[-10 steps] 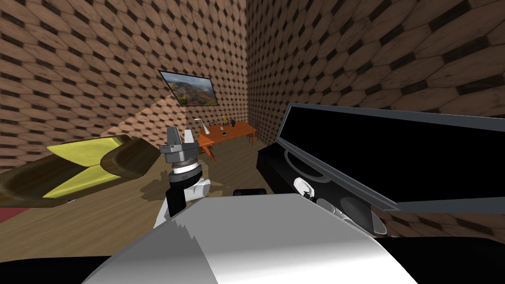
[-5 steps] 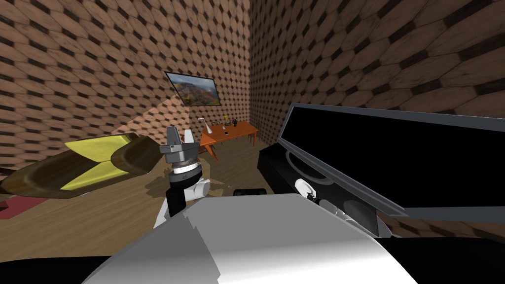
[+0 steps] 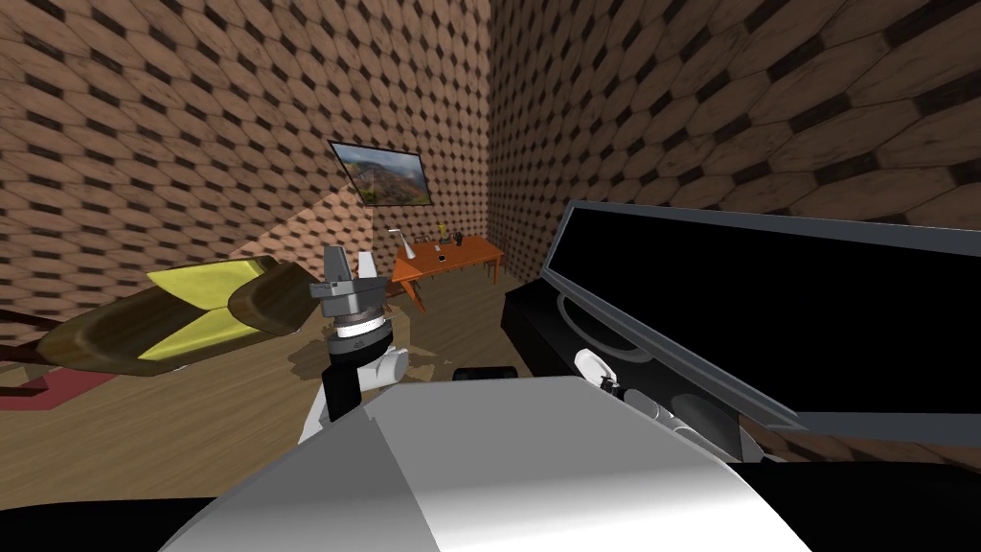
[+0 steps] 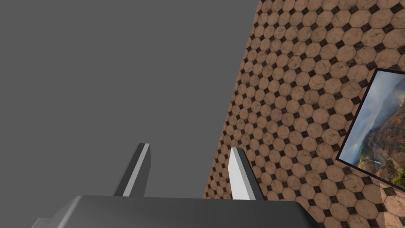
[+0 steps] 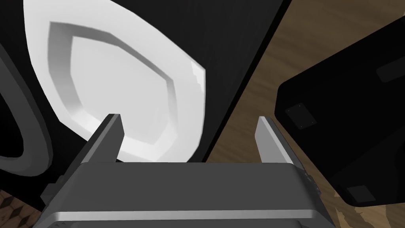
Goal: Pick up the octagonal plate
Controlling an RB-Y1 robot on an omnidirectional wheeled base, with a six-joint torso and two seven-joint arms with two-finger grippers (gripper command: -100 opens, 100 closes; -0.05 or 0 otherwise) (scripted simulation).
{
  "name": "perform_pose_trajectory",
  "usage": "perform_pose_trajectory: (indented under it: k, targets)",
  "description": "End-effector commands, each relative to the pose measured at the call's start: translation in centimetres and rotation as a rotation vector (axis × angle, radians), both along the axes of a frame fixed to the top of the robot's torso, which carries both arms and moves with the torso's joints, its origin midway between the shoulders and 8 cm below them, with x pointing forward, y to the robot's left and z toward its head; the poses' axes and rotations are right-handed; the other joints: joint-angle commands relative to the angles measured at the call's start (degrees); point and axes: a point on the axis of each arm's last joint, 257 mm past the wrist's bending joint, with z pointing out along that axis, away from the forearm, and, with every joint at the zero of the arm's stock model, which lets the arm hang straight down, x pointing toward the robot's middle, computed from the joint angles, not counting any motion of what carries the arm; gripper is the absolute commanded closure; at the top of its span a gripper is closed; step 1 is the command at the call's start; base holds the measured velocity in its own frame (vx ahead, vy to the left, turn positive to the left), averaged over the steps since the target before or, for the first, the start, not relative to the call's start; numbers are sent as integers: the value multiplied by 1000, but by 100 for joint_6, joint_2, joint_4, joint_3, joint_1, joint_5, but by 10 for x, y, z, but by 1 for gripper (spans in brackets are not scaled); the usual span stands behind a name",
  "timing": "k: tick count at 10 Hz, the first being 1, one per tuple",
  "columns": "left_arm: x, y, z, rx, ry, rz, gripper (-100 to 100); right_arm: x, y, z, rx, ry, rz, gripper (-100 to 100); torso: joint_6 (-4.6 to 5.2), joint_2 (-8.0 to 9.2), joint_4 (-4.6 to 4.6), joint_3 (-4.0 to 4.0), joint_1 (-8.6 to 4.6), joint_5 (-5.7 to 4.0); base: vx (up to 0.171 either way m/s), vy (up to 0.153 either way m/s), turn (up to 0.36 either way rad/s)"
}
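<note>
Fingers [image 5: 112,136] of your right gripper [image 5: 190,136] stand apart with nothing between them. The gripper hangs low over the edge of a black cabinet [image 5: 229,47]. One blade crosses the near rim of the white octagonal plate [image 5: 118,91], though you cannot tell from here whether it touches. The other blade sits past the cabinet's edge, over the wooden floor [image 5: 284,51]. The plate lies flat on the cabinet top, close to that edge, with its raised border and eight-sided well plainly showing. Just beside it on the same top is a grey ring [image 5: 23,138]. In the head view the ring sits under a large black screen with a grey frame [image 3: 766,297], and the plate [image 3: 589,364] shows as a small white patch below the screen's lower edge. The black block [image 5: 348,118] beyond the outer blade is part of your own base. Your left gripper [image 3: 350,264] is raised ahead of the chest on the left, its two blades also parted and empty. Farther off stand a brown and yellow seat [image 3: 182,311] and an orange table [image 3: 450,257].
</note>
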Motion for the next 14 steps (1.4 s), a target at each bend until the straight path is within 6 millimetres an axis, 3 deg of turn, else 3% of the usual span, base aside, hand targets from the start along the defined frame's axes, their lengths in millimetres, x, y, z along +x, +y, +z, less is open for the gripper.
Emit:
perform_pose_trajectory:
  k: [1, 4, 5, 9, 10, 11, 14]
  targets:
    - [0, 0, 0, 0, 0, 0, 0, -7, 10, -11, -1, 1, -7, -100, 0, 0, 0, 0, 0, 0, 37, -52, 55]
    - [0, 0, 0, 0, 0, 0, 0, -13, 18, -18, 0, 2, -13, -100, -1, -17, -4, -10, -33, -8, 38, -72, 36]
    - [0, 0, 0, 0, 0, 0, 0, -13, 18, -19, -2, 2, -12, 100, 0, -11, -3, -7, -19, -5, 3, -8, 0]
    - [0, 0, 0, 0, 0, 0, 0, -12, 18, -18, -2, 0, -13, 100, -2, -5, -3, -4, -2, -1, 0, 0, 0]
    - [0, 0, 0, 0, 0, 0, 0, -12, 18, -18, -2, 0, -14, 0, -3, -5, -4, -4, -1, 0, 0, 0, 0]
    - [0, 0, 0, 0, 0, 0, 0, -6, 8, -9, -1, 1, -6, 100, -3, -5, -4, -4, -1, 0, -24, 63, -57]
    - [0, 0, 0, 0, 0, 0, 0, -1, 2, -3, -1, -3, -8, 100, -1, 14, -2, 5, 39, 10, -39, 77, -40]
